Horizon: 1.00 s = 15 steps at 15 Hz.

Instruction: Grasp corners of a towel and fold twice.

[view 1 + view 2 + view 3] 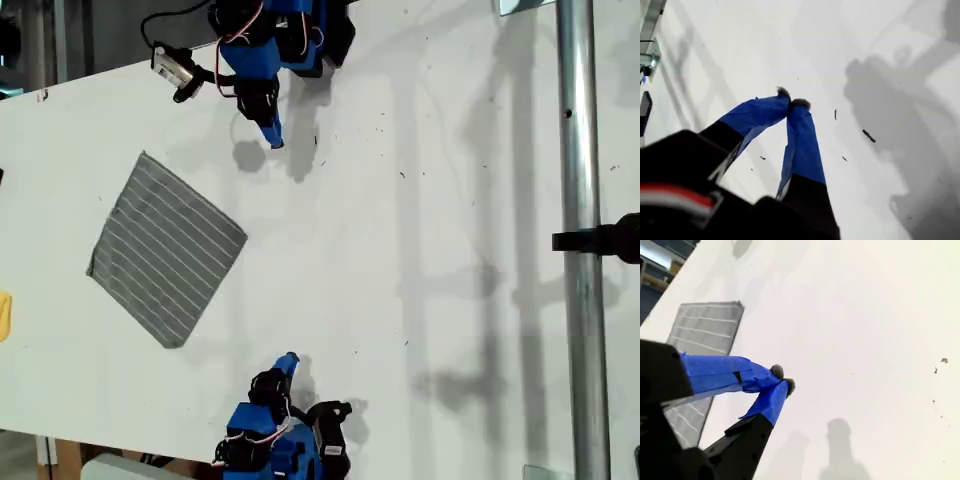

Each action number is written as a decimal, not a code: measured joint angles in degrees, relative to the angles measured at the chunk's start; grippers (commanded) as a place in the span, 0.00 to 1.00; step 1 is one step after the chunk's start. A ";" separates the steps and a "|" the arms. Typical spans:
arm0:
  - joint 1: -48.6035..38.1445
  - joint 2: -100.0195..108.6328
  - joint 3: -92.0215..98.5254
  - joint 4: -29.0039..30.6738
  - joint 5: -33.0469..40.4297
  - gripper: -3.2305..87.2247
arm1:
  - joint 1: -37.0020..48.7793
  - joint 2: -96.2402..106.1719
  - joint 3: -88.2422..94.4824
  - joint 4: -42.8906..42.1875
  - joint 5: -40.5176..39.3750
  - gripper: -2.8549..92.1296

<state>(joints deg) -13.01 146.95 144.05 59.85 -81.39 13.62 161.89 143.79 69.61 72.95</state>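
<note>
Towel (167, 250) flat on white table (420, 300), no readable writing, first end effector (792, 104) and second end effector (782, 379) closed, empty.

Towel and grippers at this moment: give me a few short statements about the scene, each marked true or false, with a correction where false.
1. The towel lies flat and unfolded on the white table. True.
2. My first gripper is clamped on a towel corner. False: its tips meet over bare table, holding nothing.
3. My second gripper is shut with nothing between its tips. True.
4. The towel is plain red. False: it is grey with thin white stripes.
5. In the exterior view, the towel sits toward that view's left, between the two arms. True.
6. A hand is pressing on the towel. False: nothing touches it.
</note>
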 measured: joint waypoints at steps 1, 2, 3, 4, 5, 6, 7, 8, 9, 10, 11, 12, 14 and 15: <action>-1.41 -6.94 -4.83 -0.70 2.11 0.00 | 1.23 -4.22 -2.55 -1.85 -1.93 0.03; -2.81 -12.39 -9.49 -1.14 3.96 0.00 | 2.99 -7.73 -5.10 -2.99 -3.78 0.03; -4.22 -16.08 -12.57 -1.23 5.27 0.00 | 4.66 -11.51 -7.82 -3.60 -5.36 0.03; -5.63 -18.72 -15.12 -1.23 6.68 0.00 | 6.06 -14.59 -10.20 -4.04 -6.94 0.03; -7.21 -20.21 -16.79 -1.14 7.91 0.00 | 7.29 -17.58 -12.74 -4.39 -8.35 0.03; -8.79 -20.92 -18.02 -1.14 9.23 0.00 | 8.79 -20.21 -15.29 -4.92 -9.84 0.03; -10.46 -21.88 -19.16 -1.23 10.81 0.00 | 10.20 -23.03 -17.49 -5.80 -11.34 0.03; -12.22 -23.47 -20.48 -1.14 12.66 0.00 | 11.78 -26.72 -19.78 -6.86 -13.10 0.03; -13.97 -25.31 -22.41 -0.70 14.59 0.00 | 13.10 -30.67 -22.32 -7.65 -14.85 0.03; -15.91 -27.33 -24.87 0.62 16.35 0.00 | 14.41 -34.98 -25.75 -8.00 -16.44 0.03; -17.75 -29.36 -28.30 2.46 18.19 0.00 | 15.47 -38.67 -29.44 -8.00 -18.02 0.03; -19.69 -31.46 -31.99 4.48 20.04 0.00 | 16.52 -42.63 -33.49 -7.91 -19.51 0.03; -22.85 -36.12 -39.46 8.09 22.94 0.00 | 18.63 -48.52 -41.13 -7.47 -21.97 0.03; -24.43 -38.85 -43.33 9.40 24.43 0.00 | 20.04 -51.33 -43.95 -6.94 -23.20 0.03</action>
<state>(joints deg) -37.44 108.11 100.72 69.26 -56.95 33.66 110.57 99.84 62.67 49.75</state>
